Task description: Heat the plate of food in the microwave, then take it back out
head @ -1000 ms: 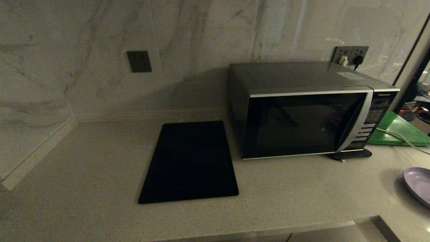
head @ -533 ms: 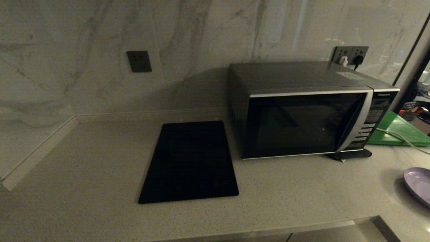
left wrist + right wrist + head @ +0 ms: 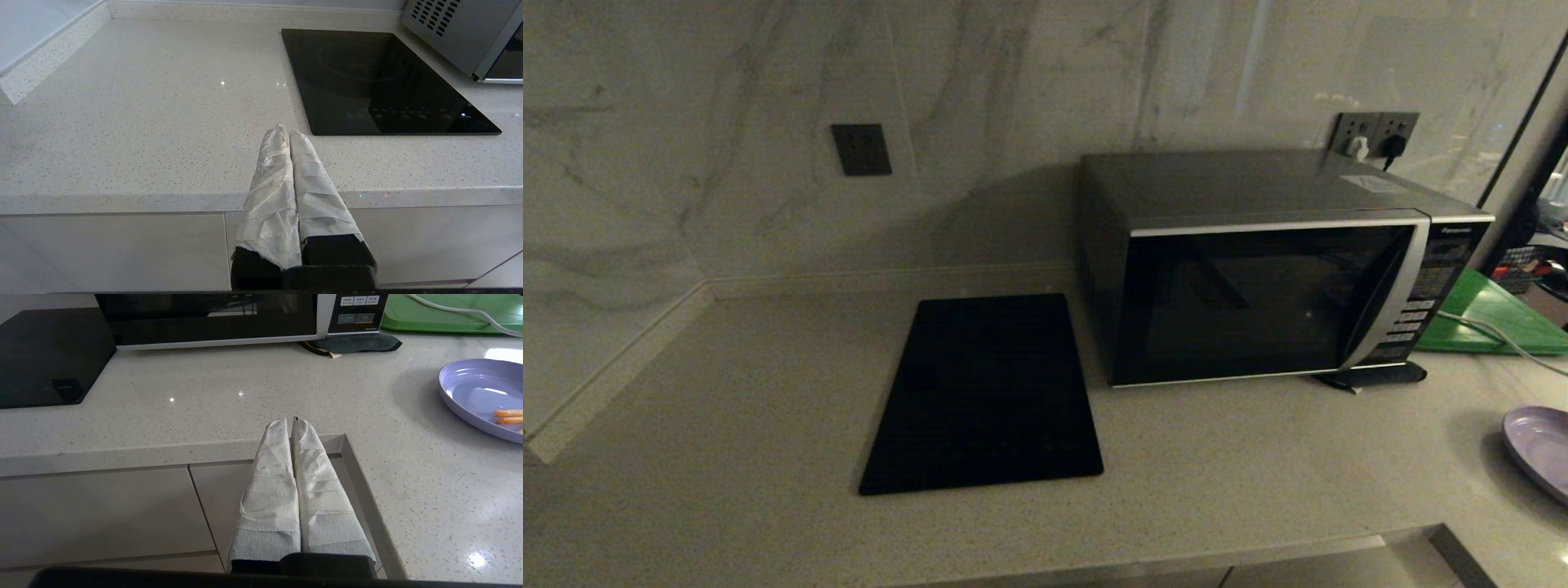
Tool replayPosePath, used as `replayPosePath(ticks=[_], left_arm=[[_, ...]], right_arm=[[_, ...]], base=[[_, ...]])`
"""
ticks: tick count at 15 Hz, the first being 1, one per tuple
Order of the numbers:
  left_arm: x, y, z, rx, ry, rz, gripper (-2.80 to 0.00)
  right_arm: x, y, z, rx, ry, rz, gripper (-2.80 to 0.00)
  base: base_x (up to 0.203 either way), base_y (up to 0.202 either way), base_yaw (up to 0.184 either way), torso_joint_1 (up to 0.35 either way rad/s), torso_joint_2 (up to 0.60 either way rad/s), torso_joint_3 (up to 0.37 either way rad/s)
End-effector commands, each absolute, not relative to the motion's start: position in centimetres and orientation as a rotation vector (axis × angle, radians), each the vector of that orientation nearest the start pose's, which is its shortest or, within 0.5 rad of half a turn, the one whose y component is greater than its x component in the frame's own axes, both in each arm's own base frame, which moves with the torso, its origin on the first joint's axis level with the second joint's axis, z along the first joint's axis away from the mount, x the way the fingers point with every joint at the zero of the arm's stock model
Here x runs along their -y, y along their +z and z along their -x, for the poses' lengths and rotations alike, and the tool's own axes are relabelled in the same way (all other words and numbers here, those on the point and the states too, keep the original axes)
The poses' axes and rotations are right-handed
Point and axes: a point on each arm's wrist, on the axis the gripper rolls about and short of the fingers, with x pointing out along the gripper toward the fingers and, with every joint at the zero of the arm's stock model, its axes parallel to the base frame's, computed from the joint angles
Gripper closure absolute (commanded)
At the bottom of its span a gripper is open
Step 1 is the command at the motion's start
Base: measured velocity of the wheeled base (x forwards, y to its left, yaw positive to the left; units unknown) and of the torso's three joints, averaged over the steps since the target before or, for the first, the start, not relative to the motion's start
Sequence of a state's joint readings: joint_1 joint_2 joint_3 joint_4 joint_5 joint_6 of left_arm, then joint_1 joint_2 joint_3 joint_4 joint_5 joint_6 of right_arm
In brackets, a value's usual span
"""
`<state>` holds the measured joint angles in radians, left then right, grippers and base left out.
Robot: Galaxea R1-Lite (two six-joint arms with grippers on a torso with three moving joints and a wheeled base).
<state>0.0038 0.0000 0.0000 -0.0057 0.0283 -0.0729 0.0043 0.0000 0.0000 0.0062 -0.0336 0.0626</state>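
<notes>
Both tools (image 3: 288,132) (image 3: 289,422) pressed together, plate of food (image 3: 474,386) well apart.

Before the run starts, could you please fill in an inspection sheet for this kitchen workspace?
Surface: speckled pale stone countertop, dry as far as visible.
Job's things: microwave door closed, standing at the back right; plate of food on the counter at the far right, holding orange sticks.
Clutter: black cooktop slab left of the microwave; green board to its right; dark pad under its front corner.
Grippers: left pincer shut, empty, at the counter's front edge; right pincer shut, empty, likewise.
Cables: white cord across the green board; two plugs in the wall socket.
Surroundings: marble-look wall, another wall socket, cabinet fronts below.
</notes>
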Motion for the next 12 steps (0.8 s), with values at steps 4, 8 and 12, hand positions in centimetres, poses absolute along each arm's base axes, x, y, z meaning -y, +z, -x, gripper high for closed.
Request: replayPosePath(ticks=[4,8,12], left_arm=[[-0.06,7.61,2.27,0.006,0.034,0.074,0.00],[-0.06,7.61,2.27,0.006,0.034,0.074,0.00],[-0.06,7.61,2.27,0.006,0.034,0.074,0.00]], right_arm=[[0.09,7.45,2.26,-0.008,-0.029,-0.063,0.00],[0.09,7.45,2.26,-0.008,-0.029,-0.063,0.00],[0.09,7.45,2.26,-0.008,-0.029,-0.063,0.00]], base=[[0.000,0.000,0.000,0.000,0.00,0.000],[0.000,0.000,0.000,0.000,0.00,0.000],[0.000,0.000,0.000,0.000,0.00,0.000]])
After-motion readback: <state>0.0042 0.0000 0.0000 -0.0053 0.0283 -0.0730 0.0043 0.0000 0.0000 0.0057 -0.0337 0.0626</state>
